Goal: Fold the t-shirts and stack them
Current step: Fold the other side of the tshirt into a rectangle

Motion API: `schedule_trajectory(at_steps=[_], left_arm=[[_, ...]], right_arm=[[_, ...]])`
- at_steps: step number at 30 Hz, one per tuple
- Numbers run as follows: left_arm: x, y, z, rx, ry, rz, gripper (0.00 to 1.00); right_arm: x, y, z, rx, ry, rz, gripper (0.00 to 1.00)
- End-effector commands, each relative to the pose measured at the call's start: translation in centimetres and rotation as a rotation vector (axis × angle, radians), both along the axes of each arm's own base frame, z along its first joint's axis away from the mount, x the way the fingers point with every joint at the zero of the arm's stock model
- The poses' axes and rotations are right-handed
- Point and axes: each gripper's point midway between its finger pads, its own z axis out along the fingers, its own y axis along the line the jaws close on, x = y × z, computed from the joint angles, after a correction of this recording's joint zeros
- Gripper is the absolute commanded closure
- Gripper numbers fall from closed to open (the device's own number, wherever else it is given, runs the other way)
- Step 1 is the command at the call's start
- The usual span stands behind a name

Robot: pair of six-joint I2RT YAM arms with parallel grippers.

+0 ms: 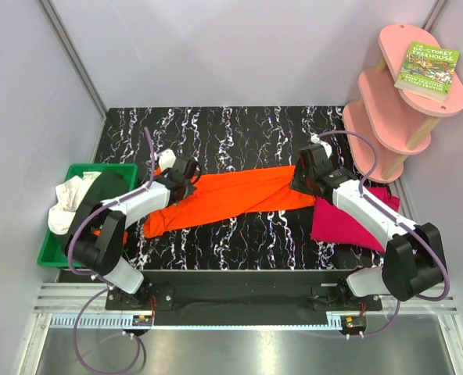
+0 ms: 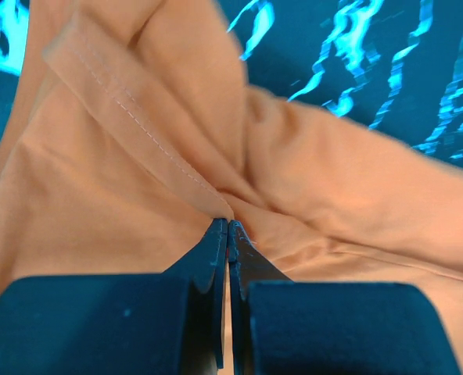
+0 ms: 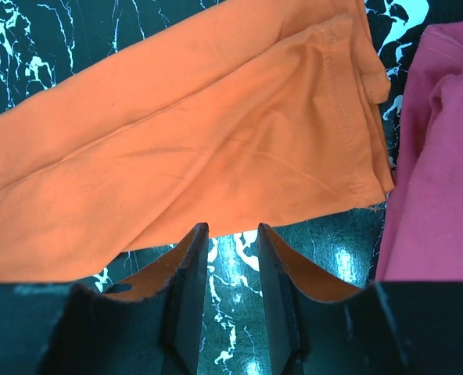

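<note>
**Orange shirt pinched at one end, free at the other**

The orange t-shirt [image 1: 231, 199] lies stretched in a long band across the middle of the black marbled table [image 1: 239, 133], between the two arms. It is loosely doubled lengthwise rather than flat, and is judged to be early in its fold.

At its left end the left gripper [image 2: 228, 226] is closed tight. Its fingers meet on a ridge of the cloth just where a stitched hem runs in. That pinch most likely serves to lift or pull this end so the shirt can be spread or turned over.

At the right end the right gripper [image 3: 231, 234] stands partly open just off the shirt's near edge. Bare table shows between its fingers and nothing is gripped. It looks placed to take the hem so both ends can be carried together.

The magenta t-shirt [image 1: 345, 226] lies just beside the orange one's right end, partly under the right arm and seemingly waiting its turn.

Counted: one orange and one magenta shirt are on the table. One white garment [image 1: 67, 205] and one dark green garment [image 1: 98, 191] are heaped in the single green bin [image 1: 98, 166] at the left edge. How many more lie beneath them cannot be told.

One pink three-tier shelf [image 1: 388, 109] stands at the far right, with one book [image 1: 427, 69] on its top tier.
</note>
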Motion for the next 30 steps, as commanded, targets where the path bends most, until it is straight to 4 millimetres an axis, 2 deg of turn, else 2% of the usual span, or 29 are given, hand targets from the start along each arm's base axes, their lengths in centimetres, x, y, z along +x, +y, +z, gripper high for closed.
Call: schedule_trajectory(at_steps=[1, 7, 8, 10, 11, 13, 14, 19, 20, 24, 25, 27, 28, 30], left_arm=[[3.4, -0.3, 5.1, 0.016, -0.137, -0.016, 1.0], [5.3, -0.8, 5.4, 0.041, -0.124, -0.033, 1.0], [5.5, -0.9, 4.5, 0.048, -0.1, -0.035, 1.0], [6.2, -1.1, 4.3, 0.042, -0.087, -0.036, 1.0], [6.3, -1.2, 3.3, 0.053, -0.06, -0.041, 1.0], [7.1, -1.6, 3.2, 0.044, -0.054, -0.047, 1.0], [7.3, -1.7, 2.2, 0.051, -0.032, -0.049, 1.0], [8.6, -2.3, 1.4, 0.065, 0.006, -0.069, 0.96], [8.6, -2.3, 1.2, 0.071, 0.017, -0.072, 0.93], [8.6, -1.5, 2.4, 0.096, -0.002, -0.035, 0.51], [8.6, -1.0, 4.0, 0.102, -0.038, -0.019, 0.38], [8.3, -0.6, 5.7, 0.103, -0.074, -0.012, 0.28], [8.1, -0.3, 8.0, 0.094, -0.123, -0.003, 0.2], [7.1, 0.2, 9.0, 0.085, -0.137, 0.008, 0.17]], right_arm=[[0.3, 0.4, 1.6, 0.02, -0.06, 0.013, 0.6], [0.2, 0.2, 1.6, 0.015, -0.066, 0.009, 0.6], [0.2, 0.2, 1.6, 0.013, -0.067, 0.009, 0.6], [0.1, 0.1, 1.8, 0.014, -0.072, 0.007, 0.6], [0.0, 0.0, 1.7, 0.01, -0.073, 0.005, 0.6], [0.0, -0.1, 1.7, 0.008, -0.073, 0.002, 0.6], [-0.1, -0.1, 1.6, 0.006, -0.072, 0.006, 0.6], [-0.1, -0.2, 1.5, 0.003, -0.069, 0.003, 0.6], [-0.1, -0.2, 1.6, 0.003, -0.073, 0.003, 0.59], [0.0, -0.1, 1.5, 0.002, -0.07, 0.004, 0.59], [0.1, 0.0, 1.5, 0.004, -0.069, 0.007, 0.59], [0.2, 0.1, 1.7, 0.006, -0.07, 0.008, 0.59], [0.3, 0.1, 1.7, 0.008, -0.071, 0.007, 0.59], [0.4, 0.1, 1.8, 0.007, -0.072, 0.008, 0.59]])
